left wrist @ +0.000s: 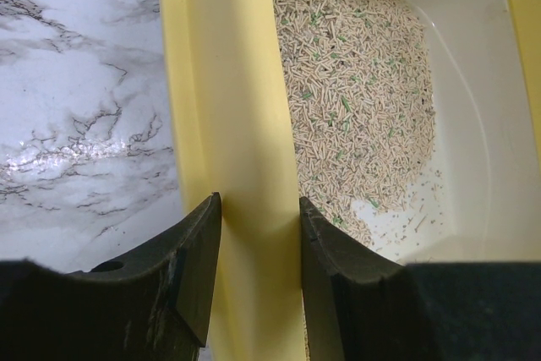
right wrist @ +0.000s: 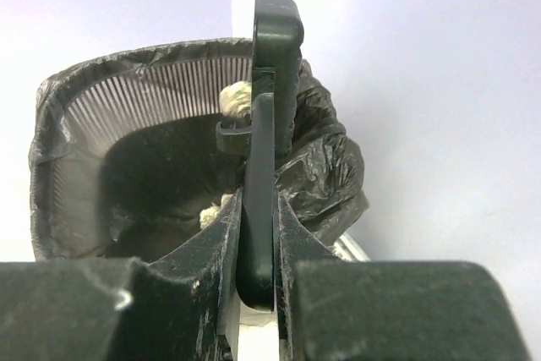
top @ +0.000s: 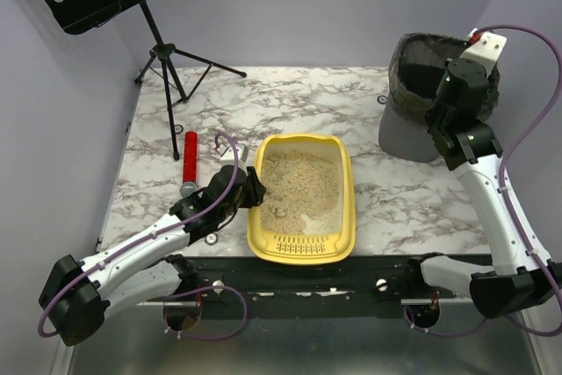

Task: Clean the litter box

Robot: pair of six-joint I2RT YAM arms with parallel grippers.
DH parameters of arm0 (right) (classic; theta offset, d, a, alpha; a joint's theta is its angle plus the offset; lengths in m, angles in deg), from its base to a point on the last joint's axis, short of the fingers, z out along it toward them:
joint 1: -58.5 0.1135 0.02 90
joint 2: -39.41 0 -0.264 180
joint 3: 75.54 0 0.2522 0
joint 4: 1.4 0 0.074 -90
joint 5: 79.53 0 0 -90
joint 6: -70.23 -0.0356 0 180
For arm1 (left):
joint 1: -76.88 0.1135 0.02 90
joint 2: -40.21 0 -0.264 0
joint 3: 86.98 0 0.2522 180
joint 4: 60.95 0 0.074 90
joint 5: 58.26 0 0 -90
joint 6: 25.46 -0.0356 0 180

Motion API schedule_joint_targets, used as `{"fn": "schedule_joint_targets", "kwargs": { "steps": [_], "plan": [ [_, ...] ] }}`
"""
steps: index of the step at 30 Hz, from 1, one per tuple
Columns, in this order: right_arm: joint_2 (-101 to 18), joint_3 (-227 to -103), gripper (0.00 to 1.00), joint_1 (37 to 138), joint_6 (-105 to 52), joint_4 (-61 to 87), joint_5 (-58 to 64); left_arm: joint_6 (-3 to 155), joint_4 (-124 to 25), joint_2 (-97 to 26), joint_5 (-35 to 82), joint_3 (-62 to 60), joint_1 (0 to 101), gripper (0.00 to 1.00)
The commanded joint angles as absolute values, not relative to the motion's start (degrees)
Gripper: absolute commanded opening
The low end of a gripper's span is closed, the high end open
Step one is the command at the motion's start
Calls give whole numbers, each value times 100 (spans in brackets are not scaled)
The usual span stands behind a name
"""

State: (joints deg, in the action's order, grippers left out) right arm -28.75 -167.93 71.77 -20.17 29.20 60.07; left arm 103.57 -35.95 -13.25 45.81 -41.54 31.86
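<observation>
The yellow litter box sits at the front middle of the marble table, with beige litter inside and its slotted sieve end nearest the arms. My left gripper is shut on the box's left rim, one finger outside and one inside next to the litter; it also shows in the left wrist view. My right gripper is raised over the grey bin. In the right wrist view it is shut on the handle of a dark scoop, edge-on above the black bag. Beige clumps show by the scoop.
A red-handled tool lies on the table left of the box. A black music stand's tripod stands at the back left. The grey bin stands at the back right near the wall.
</observation>
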Motion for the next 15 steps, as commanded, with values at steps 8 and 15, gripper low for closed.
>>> {"fn": "schedule_joint_targets", "kwargs": {
  "steps": [8,15],
  "plan": [
    [-2458,-16823,1,7168,-1273,2747,5046,10313,-3524,-1279,4484,-4132,3188,47],
    [-1633,-16884,1,7177,-2403,3027,4548,10322,-3524,-1314,4510,-4132,3188,47]
  ]
}}
